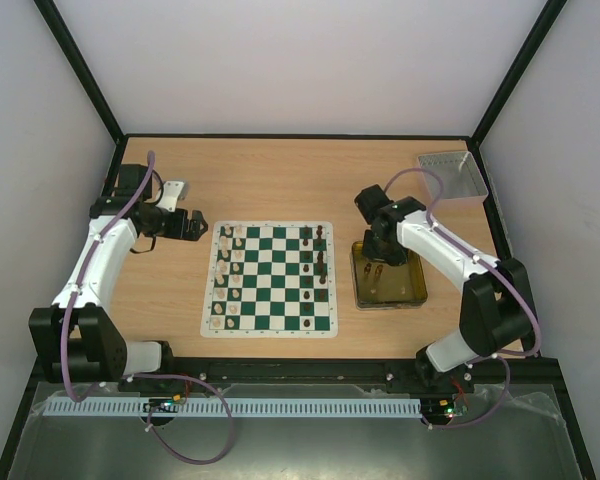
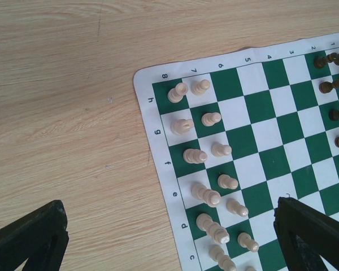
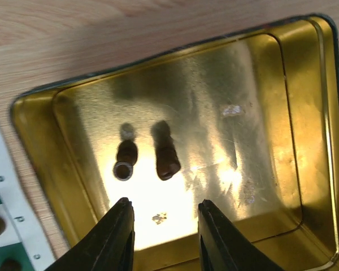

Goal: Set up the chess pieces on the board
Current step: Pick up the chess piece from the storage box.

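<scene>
Chess pieces (image 3: 166,159): 2 in tin (image 3: 305,113) under empty half-open right gripper (image 3: 165,206); left gripper (image 2: 170,203) gapes.

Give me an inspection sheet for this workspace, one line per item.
Surface: light wooden table.
Job's things: board flat mid-table; cream pieces upright on its left columns, dark pieces on its right; two brown pieces in the gold tin.
Clutter: grey tray, far right corner.
Grippers: left gripper open, empty, left of the board; right gripper open, empty, over the tin.
Cables: purple cable along each arm, looping at the near edge.
Surroundings: white walls, black frame.
</scene>
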Controlling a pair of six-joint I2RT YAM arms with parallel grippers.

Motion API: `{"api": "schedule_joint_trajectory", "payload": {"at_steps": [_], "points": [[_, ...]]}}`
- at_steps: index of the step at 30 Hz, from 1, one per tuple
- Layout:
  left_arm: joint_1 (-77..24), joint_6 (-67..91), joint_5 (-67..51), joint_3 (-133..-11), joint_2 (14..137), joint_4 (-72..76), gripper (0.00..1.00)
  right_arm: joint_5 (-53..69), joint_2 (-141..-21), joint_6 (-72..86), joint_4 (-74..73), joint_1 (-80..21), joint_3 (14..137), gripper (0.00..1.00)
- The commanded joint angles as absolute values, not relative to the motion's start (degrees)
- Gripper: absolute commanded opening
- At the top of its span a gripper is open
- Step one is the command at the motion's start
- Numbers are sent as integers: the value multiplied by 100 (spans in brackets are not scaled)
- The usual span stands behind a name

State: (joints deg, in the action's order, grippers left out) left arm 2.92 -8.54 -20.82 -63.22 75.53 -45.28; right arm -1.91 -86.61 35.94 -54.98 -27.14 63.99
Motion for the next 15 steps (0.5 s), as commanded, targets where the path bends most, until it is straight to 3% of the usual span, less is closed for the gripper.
{"api": "schedule_joint_trajectory", "payload": {"at_steps": [1,15], "points": [[333,-836,-2096,-6246,7367,-4559,99,-65,-8715,3562,-5373,-2478,6175,30],[333,-842,-2109,-6253,7356,-4562,99,407,-9058,3472,-4882,-2120,5902,30]]}}
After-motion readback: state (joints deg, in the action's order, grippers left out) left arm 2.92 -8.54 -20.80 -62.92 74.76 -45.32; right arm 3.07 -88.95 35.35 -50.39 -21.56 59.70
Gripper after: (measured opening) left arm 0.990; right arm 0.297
